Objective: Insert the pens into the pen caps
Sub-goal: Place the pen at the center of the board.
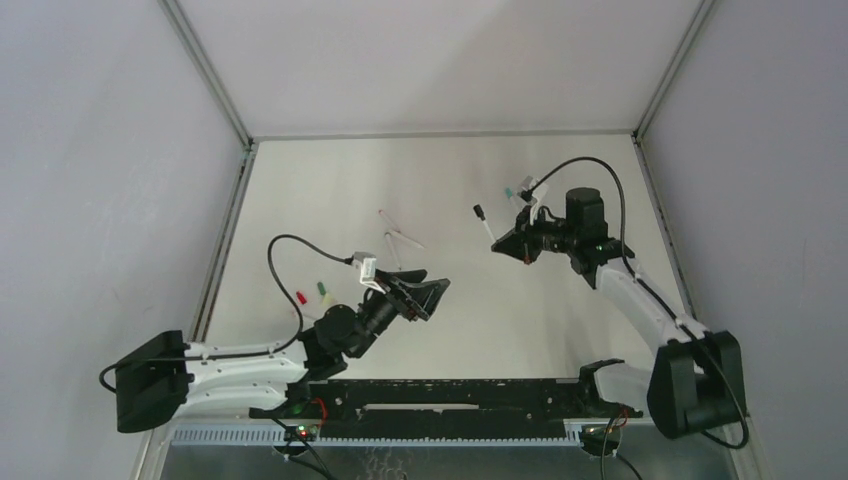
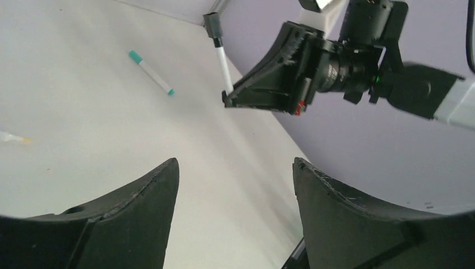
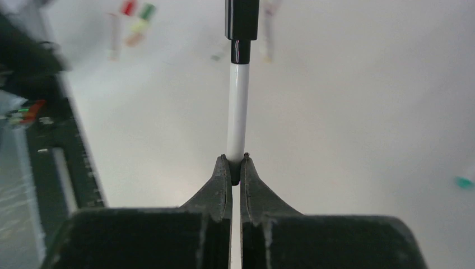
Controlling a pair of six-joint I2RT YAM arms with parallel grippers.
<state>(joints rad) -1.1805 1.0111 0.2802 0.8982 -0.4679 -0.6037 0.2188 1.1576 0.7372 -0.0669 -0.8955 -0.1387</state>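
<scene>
The right tool (image 3: pixel 236 162) is clenched on a white pen (image 3: pixel 237 112) with a black cap (image 3: pixel 242 19) on its far end, upper right in the overhead view. The left tool (image 2: pixel 235 179) hangs released, holding nothing. A teal-capped pen (image 2: pixel 151 73) lies on the desk (image 2: pixel 84 140). The white tag (image 1: pixel 367 268) on the left wrist is too small to read.

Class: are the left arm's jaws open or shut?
Open. The fingers of the left gripper stand wide apart, with only bare table showing between them.
</scene>
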